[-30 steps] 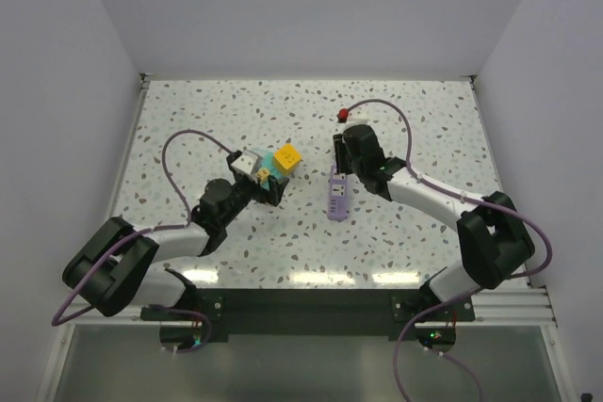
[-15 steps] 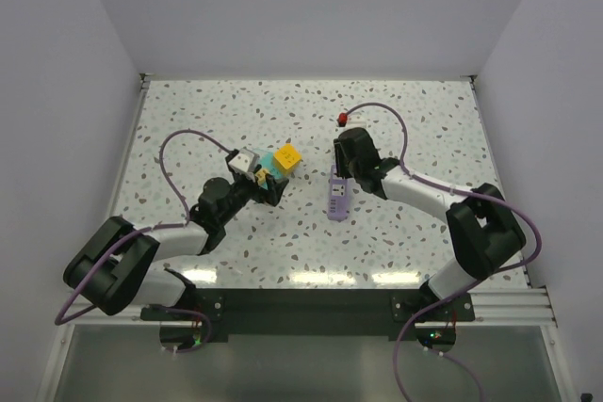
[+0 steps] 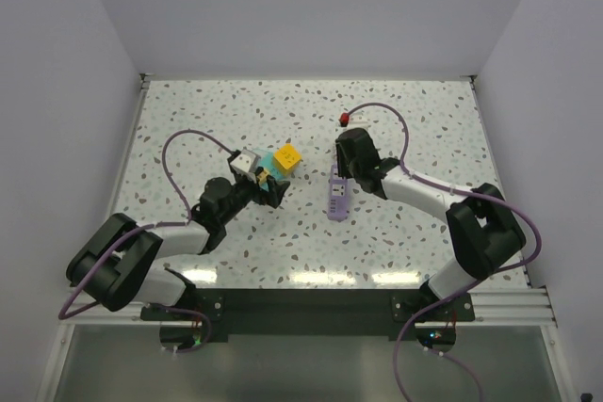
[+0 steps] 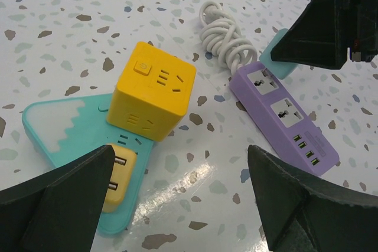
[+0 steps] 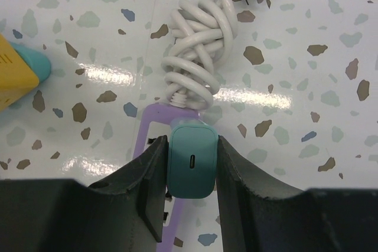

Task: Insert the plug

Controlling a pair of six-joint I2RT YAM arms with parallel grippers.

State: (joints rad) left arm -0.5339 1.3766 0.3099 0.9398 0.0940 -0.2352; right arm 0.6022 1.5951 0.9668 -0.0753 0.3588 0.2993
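Observation:
A teal plug [image 5: 190, 160] with a small slot in its face sits between my right gripper's [image 5: 190, 146] jaws, which are shut on its sides. It hangs over the cord end of the purple power strip [image 5: 150, 125], just above or touching the end socket. From above, the strip [image 3: 336, 197] lies mid-table with my right gripper [image 3: 337, 172] over its far end. A coiled white cord [image 5: 198, 57] leads off the strip. My left gripper [image 4: 180, 153] stands open and empty, low over the table, near the strip [image 4: 283, 116].
A yellow cube socket [image 4: 152, 90] rests on a teal triangular socket block [image 4: 59, 131], which has a yellow adapter [image 4: 118, 175] plugged into it. A small red cable connector sits on the right gripper's camera. White walls enclose the table.
My right gripper has moved down slightly towards the purple strip's far end with the teal plug in it. The left arm has barely moved.

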